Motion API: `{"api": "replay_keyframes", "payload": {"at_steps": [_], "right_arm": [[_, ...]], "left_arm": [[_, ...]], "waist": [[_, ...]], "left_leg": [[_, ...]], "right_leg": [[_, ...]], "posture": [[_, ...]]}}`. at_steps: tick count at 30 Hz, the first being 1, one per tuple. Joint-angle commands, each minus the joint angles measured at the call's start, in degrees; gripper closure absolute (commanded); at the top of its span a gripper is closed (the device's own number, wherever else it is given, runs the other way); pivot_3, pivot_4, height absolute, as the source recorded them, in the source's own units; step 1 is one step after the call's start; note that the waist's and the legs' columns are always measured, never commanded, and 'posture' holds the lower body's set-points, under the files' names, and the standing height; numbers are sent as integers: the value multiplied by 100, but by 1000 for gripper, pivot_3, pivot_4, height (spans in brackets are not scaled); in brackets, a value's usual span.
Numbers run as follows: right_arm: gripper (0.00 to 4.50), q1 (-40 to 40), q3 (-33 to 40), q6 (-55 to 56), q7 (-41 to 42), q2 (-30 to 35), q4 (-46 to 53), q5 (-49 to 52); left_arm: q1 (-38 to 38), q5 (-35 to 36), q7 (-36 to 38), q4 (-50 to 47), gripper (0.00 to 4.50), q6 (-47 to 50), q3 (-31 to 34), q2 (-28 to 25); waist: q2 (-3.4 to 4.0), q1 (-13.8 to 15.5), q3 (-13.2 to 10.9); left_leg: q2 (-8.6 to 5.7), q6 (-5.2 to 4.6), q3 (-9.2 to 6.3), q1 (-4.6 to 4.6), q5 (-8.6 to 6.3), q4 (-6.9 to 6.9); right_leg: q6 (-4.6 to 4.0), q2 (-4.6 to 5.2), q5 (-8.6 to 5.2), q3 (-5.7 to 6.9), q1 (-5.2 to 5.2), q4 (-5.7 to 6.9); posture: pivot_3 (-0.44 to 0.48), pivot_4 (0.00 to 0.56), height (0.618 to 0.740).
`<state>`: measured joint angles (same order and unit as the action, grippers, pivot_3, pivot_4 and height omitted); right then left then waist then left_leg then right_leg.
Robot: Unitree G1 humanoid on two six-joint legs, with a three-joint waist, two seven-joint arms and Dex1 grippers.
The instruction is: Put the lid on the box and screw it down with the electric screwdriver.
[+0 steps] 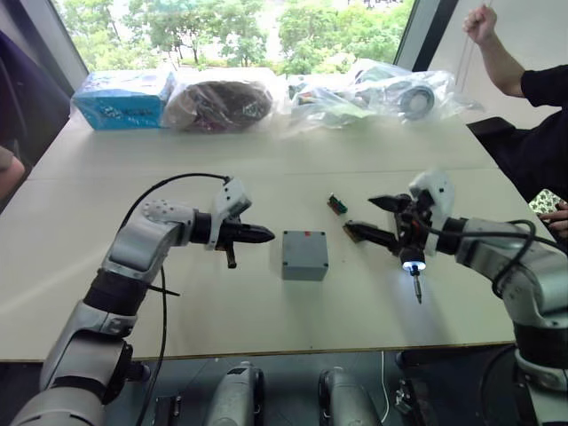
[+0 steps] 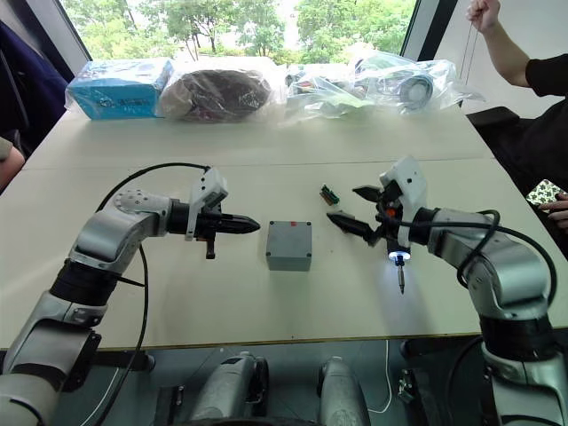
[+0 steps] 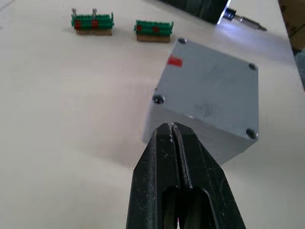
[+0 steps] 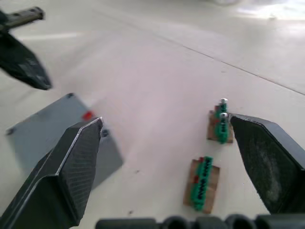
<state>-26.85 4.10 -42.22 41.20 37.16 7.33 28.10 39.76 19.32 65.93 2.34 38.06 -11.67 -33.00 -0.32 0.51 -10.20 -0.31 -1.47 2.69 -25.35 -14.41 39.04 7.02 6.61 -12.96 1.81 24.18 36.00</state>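
The grey box (image 1: 304, 268) stands at the table's middle. The lid (image 3: 214, 90) lies flat on top of it, with screw holes at its corners and a small red mark at one edge. My left gripper (image 1: 264, 234) is shut and empty, its tip just left of the box and near one corner (image 3: 171, 128). My right gripper (image 1: 359, 215) is open, a little to the right of the box. The electric screwdriver (image 1: 414, 259) is under my right wrist, lit at its end, with its bit (image 1: 417, 289) pointing toward the near edge. What holds it, if anything does, I cannot tell.
Two small green connector pieces (image 4: 220, 125) (image 4: 202, 183) lie on the table between my right fingers. Plastic bags (image 1: 373, 93) and a blue pack (image 1: 120, 98) line the far edge. A person (image 1: 532, 115) sits at the right.
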Motion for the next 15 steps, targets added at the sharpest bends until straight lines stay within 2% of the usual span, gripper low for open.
{"api": "replay_keyframes", "payload": {"at_steps": [1,2,3,4,8,15], "right_arm": [[89,-500,-403,922,-51,-363,-1019,-616],[89,-629,-480,1136,-58,-480,-1347,-758],[548,-754,-570,1363,-52,-581,-1677,-911],[745,-833,-623,1518,-35,-647,-1890,-1010],[2156,-1205,-734,2068,3,-921,-2764,-1306],[2156,-1582,-764,2699,58,-1139,-3683,-1685]], "left_arm": [[207,164,-27,-375,4500,57,189,-46],[209,186,-38,-456,4500,94,196,-66],[205,218,-52,-543,4500,145,214,-92],[195,241,-59,-592,4500,173,228,-117],[127,330,-170,-775,4500,345,308,-184],[-19,449,-310,-1019,4500,517,340,-287]], "waist": [[0,-15,0],[3,-25,-2],[3,-29,-2],[3,-29,-2],[3,-35,-2],[4,-61,-2]], "left_leg": [[1,0,2,0,0,-1],[1,0,2,0,0,-1],[1,1,3,-1,0,-2],[1,1,3,-1,0,-2],[3,1,3,-1,1,-2],[4,2,2,-1,1,-2]], "right_leg": [[0,-2,0,-1,3,1],[0,-6,0,-2,3,1],[0,-6,0,-4,5,2],[0,-6,0,-4,5,2],[0,-6,0,-5,5,2],[0,-6,0,-5,5,3]], "posture": [[0,150,740],[0,150,740],[0,150,740],[0,150,740],[0,150,740],[0,150,740]]}}
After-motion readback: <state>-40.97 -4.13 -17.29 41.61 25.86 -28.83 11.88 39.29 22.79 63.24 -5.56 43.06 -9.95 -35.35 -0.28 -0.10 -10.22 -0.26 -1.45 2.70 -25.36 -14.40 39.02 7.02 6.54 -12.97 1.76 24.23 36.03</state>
